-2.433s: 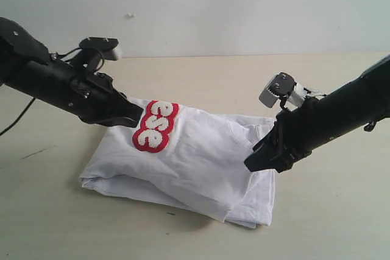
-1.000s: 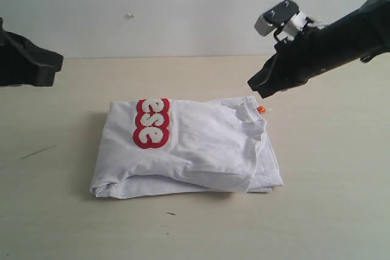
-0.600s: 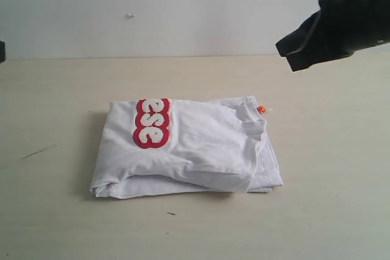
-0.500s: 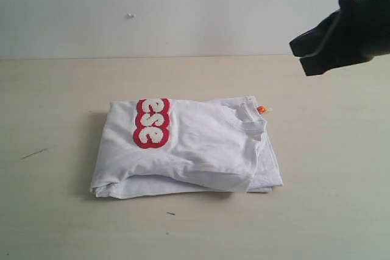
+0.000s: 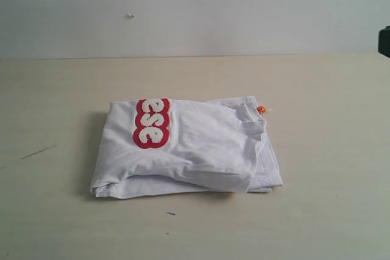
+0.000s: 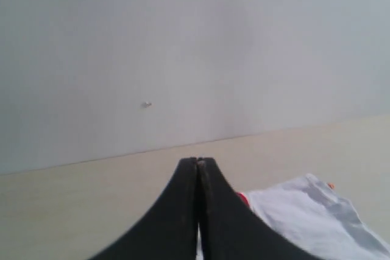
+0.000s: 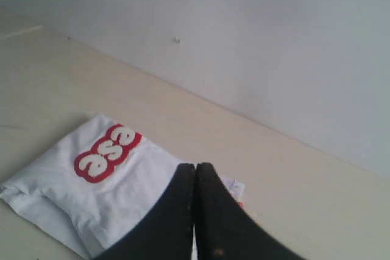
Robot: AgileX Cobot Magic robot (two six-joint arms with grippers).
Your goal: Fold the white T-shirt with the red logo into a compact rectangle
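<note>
- Finding the white cotton short-sleeved T-shirt [image 5: 201, 150] lying near the middle of the pale beige desk [image 5: 329, 168], folded into a stacked, roughly rectangular bundle and touched by neither tool.
- Reading the red band logo with fuzzy white letters [image 5: 151, 124] face up at about 10 o'clock on the bundle. Seeing only its last letters, and guessing the rest to be tucked under a fold.
- Spotting the ribbed round collar [image 5: 247, 114] and the small orange neck tag [image 5: 261, 109] at about 2 o'clock, the tag poking just past the edge.
- Noticing lower layers peeking out along the 3-to-5 o'clock edge, so judging the rectangle compact but not perfectly squared.
- Seeing the left tool [image 6: 198, 161] in its wrist view closed tight, gripping nothing, hanging above the desk with a corner of the shirt showing just past its tip.
- Seeing the right tool [image 7: 195, 165] likewise pinched fully closed and empty, raised high over the desk and looking down on the bundle.
- Catching only a dark sliver [image 5: 385, 41] at the 3 o'clock edge of the exterior view, probably part of the right arm.
- Judging both tools to be hanging clear and empty because the folding looks done, with the cloth lying free and nothing near enough to drag a layer open.
- Reckoning little left to do, at most nudging the stray 5 o'clock layers flush.
</note>
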